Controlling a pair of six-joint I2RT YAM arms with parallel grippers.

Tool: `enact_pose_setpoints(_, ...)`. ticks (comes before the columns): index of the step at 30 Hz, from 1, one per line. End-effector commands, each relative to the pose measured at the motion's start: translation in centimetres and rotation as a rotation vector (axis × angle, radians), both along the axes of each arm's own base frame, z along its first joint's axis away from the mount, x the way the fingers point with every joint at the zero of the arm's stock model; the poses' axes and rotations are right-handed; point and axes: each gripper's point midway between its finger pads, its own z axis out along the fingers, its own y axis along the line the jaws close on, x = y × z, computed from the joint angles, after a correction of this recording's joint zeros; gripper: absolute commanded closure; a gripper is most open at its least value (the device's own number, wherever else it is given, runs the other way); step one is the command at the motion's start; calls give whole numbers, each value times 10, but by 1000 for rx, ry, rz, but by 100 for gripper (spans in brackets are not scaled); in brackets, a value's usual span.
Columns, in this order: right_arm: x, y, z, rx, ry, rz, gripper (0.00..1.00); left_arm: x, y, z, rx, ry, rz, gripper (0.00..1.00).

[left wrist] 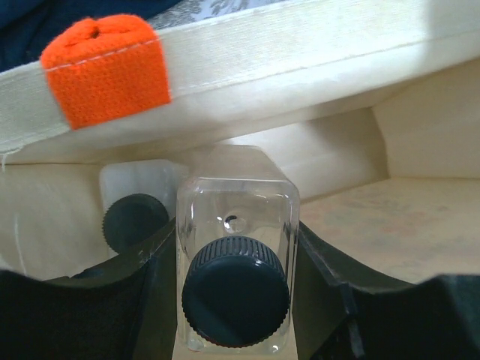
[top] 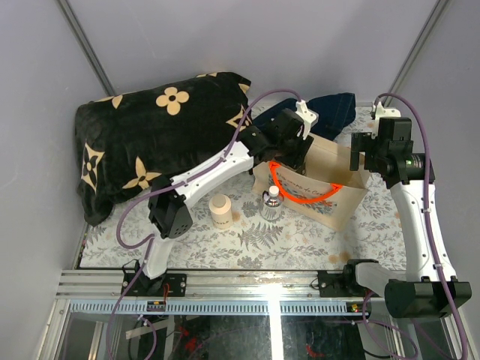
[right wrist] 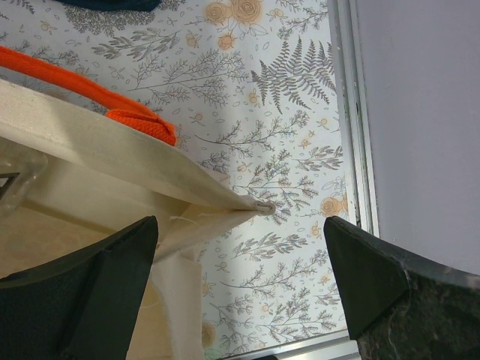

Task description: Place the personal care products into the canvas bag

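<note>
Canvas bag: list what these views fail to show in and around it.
Top external: floor and contents of the canvas bag, covered by the left gripper and its wrist.
Left wrist: most of the white bottle, blocked by the clear bottle and one finger; only its dark cap and some body show.
Right wrist: the bag's interior, cut off by the left edge and hidden by a finger of the right gripper.
</note>
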Motion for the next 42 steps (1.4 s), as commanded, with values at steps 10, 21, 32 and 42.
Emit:
enact_pose_setpoints(10,6,-1,2,-20,-25,4,0,31,-8,-7,-8,-90,76,100)
enact_pose_setpoints(21,9,0,-3,-16,-15,9,0,25,-10,4,-30,-95,41,66)
enact_pose_setpoints(32,10,2,-6,-4,-12,13,0,10,-20,18,-86,-73,-52,32)
enact_pose_setpoints(42,13,3,-6,1,-9,18,0,-3,-18,114,-249,-177,-94,21)
